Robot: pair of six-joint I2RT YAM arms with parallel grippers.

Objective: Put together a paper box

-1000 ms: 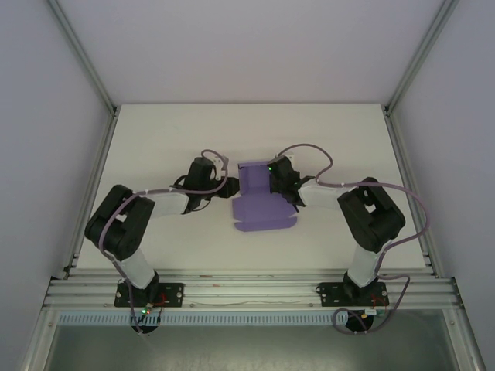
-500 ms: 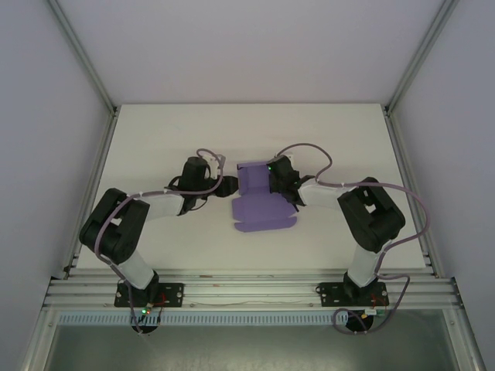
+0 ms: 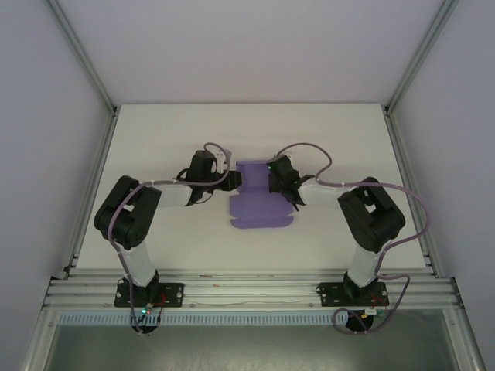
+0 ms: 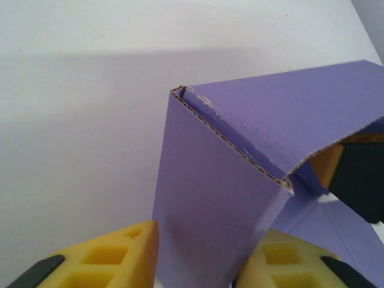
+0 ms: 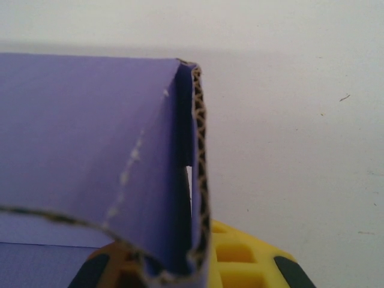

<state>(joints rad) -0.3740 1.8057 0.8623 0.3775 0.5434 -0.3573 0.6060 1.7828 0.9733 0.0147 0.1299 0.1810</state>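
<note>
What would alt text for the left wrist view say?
A raised purple paper box panel, folded along a creased top edge, sits between the two yellow fingers of the left claw above the white table. The right claw shows at the right edge, under the fold.

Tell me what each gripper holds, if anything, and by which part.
The right gripper is shut on the paper box, pinching its folded-up wall. The left gripper straddles the opposite flap; a grip cannot be told.
</note>
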